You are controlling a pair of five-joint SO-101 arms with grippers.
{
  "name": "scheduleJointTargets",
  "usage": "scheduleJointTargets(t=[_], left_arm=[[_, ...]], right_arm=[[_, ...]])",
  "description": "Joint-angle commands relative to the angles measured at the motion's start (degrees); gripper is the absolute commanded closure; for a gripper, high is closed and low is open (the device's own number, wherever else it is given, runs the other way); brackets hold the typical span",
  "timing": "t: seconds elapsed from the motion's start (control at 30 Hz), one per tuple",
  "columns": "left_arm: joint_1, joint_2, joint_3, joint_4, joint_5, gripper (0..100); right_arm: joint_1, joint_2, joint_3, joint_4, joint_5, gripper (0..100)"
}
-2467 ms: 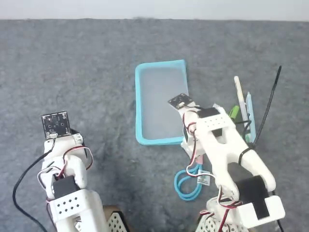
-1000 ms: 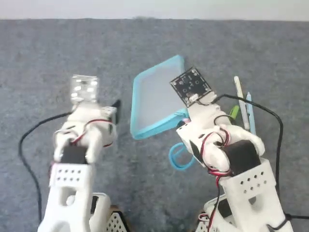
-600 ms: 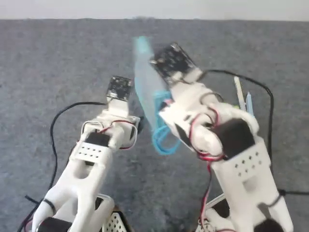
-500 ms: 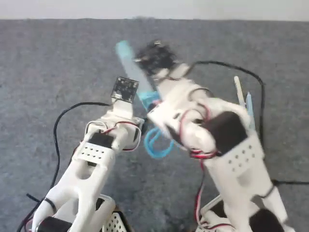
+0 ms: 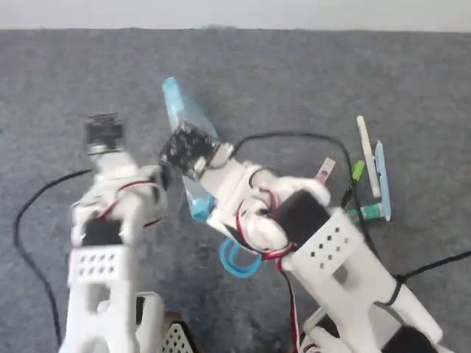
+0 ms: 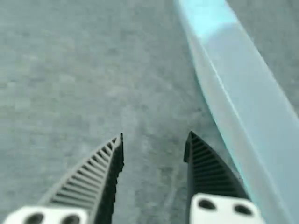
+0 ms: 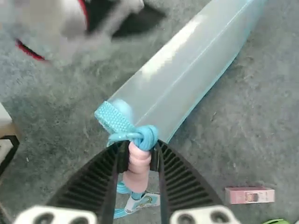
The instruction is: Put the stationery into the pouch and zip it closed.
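Observation:
The translucent pouch with light-blue trim point(image 5: 179, 110) is lifted off the grey mat and stands tilted on edge. My right gripper point(image 7: 138, 150) is shut on the pink pull tab point(image 7: 138, 164) at the pouch's point(image 7: 187, 79) near corner, where a blue cord point(image 7: 142, 135) is knotted. The cord's loop point(image 5: 239, 259) hangs below the right arm. My left gripper point(image 6: 154, 143) is open over bare mat, with the pouch's edge point(image 6: 238, 93) just beside one finger. A white pen point(image 5: 366, 156), a blue pen point(image 5: 382, 176), a green item point(image 5: 358, 170) and a pink eraser point(image 5: 324, 169) lie on the mat at the right.
The right arm point(image 5: 294, 220) reaches diagonally across the middle towards the left arm point(image 5: 110, 213), and the two stand close together. Black cables point(image 5: 294, 137) run over the mat. A green pen point(image 5: 368, 213) lies near the blue one. The pink eraser point(image 7: 249, 194) sits to the right of the right gripper.
The right arm has swung the lifted pouch nearer and further left. The left arm has pulled back to the left, away from the pouch. The stationery has stayed in place.

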State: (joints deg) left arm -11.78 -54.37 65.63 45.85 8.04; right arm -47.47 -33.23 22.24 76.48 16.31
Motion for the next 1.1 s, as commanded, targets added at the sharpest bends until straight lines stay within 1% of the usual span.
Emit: scheduleJointTargets(t=[0.0,0.1,0.17,0.3,0.43,0.5,0.6,0.7,0.77,0.9,0.97,1.07], left_arm=[[-8.09,-14.95,-2.24,5.54,-5.1,79],[-8.79,-19.25,-2.24,9.14,-9.32,79],[-7.3,-20.57,-2.51,11.78,-12.84,79],[-0.26,-21.45,-6.11,20.57,-19.87,79],[7.82,-21.45,-7.69,25.49,-20.57,79],[12.4,-21.45,-7.6,26.73,-20.57,76],[16.88,-21.36,-7.6,26.81,-20.4,72],[19.96,-21.36,-6.81,26.2,-20.31,72],[20.75,-21.36,-4.26,23.3,-20.04,72],[21.36,-21.45,0.66,17.14,-18.64,72],[21.36,-21.45,0.75,16.7,-18.11,72],[21.36,-21.45,0.48,16.7,-17.41,72]], right_arm=[[-0.22,-4.88,9.67,-6.99,0.18,99.2],[2.33,-5.76,13.1,-8.66,-0.53,99.2],[5.67,-5.32,13.27,-9.98,-2.81,99.2],[10.24,-5.32,13.45,-11.3,-4.75,99.2],[10.86,-5.76,14.24,-11.56,-5.1,99.2],[10.77,-5.93,14.33,-11.56,-5.01,99.2],[10.68,-5.93,13.27,-11.38,-4.92,99.2],[10.59,-5.32,8.79,-9.27,-4.92,99.2],[9.71,-5.32,5.36,-6.73,-4.92,99.2],[5.58,-5.58,1.41,-2.15,-4.84,99.2],[4.18,-5.32,1.32,-2.24,-4.75,99.2],[4.18,-5.23,1.32,-2.42,-4.75,99.2]])
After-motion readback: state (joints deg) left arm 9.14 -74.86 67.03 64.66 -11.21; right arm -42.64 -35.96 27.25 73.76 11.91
